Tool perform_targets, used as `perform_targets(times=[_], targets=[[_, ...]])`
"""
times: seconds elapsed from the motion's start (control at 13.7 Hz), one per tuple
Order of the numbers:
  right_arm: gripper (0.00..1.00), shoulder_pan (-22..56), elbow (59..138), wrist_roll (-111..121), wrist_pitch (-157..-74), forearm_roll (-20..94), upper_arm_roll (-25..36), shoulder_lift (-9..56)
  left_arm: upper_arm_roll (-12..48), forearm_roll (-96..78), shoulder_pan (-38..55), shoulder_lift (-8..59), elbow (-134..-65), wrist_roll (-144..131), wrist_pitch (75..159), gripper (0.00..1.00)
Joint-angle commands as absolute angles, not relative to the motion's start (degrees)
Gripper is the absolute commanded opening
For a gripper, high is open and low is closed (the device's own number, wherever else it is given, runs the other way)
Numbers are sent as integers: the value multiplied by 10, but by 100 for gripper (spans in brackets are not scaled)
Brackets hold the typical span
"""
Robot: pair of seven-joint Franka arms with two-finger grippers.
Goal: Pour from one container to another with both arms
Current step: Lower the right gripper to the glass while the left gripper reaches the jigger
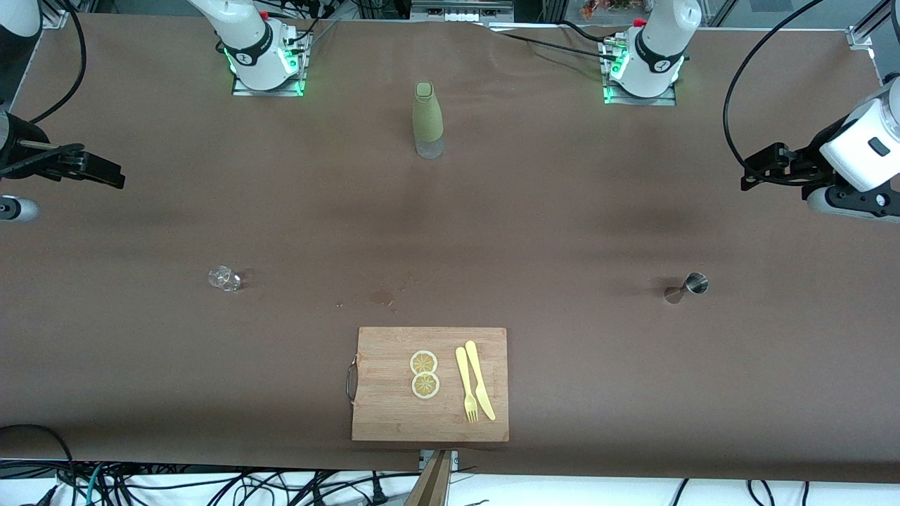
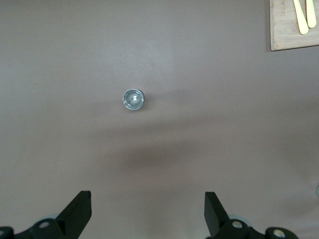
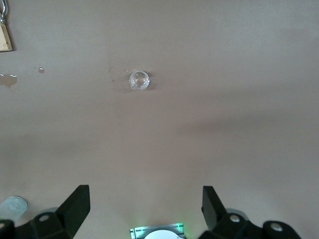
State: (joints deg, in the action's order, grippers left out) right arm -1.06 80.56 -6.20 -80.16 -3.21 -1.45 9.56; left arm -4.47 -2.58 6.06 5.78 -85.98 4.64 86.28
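Note:
The small steel jigger (image 1: 688, 287) stands on the brown table toward the left arm's end; the left wrist view looks down into its round rim (image 2: 133, 99). A tiny clear glass cup (image 1: 224, 279) stands toward the right arm's end and shows in the right wrist view (image 3: 139, 80). My left gripper (image 1: 756, 172) hangs open and empty high over the table's edge at its own end (image 2: 148, 209), apart from the jigger. At the other end of the table my right gripper (image 1: 105, 173) is also raised, open and empty (image 3: 145, 204), well clear of the cup.
A tall olive-green bottle (image 1: 427, 121) stands mid-table near the robots' bases. A wooden cutting board (image 1: 394, 414) lies near the front edge with two lemon slices (image 1: 425, 374) and a yellow fork and knife (image 1: 474, 390). Small wet spots (image 1: 383, 299) mark the cloth.

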Motion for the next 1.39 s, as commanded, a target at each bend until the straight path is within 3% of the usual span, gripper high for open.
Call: perform_targets(times=[0.0, 0.66, 1.31], targets=[[100, -19, 810, -62, -782, -40, -18, 89, -37, -20, 53, 51, -869, 47, 870, 100], [100, -40, 810, 108, -765, -47, -11, 135, -43, -34, -6, 91, -869, 231, 899, 100], [100, -90, 824, 478, -908, 23, -11, 229, -47, -139, -107, 185, -864, 564, 944, 100]])
